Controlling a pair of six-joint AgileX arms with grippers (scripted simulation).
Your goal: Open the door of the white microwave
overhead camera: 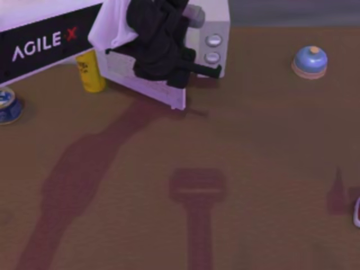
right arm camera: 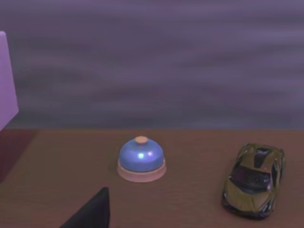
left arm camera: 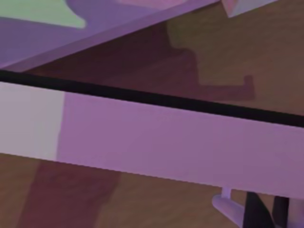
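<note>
Top view: yellow bottle (overhead camera: 90, 71) beside door (overhead camera: 147, 85).

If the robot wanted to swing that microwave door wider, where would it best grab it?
Probably at the door's free edge, the end farthest from the hinge at the top view's left. The door already stands ajar, angling out from the white microwave toward the table's middle, so both faces of the thin panel are exposed there. Fingers could straddle it from above. The left gripper is already near it.
</note>
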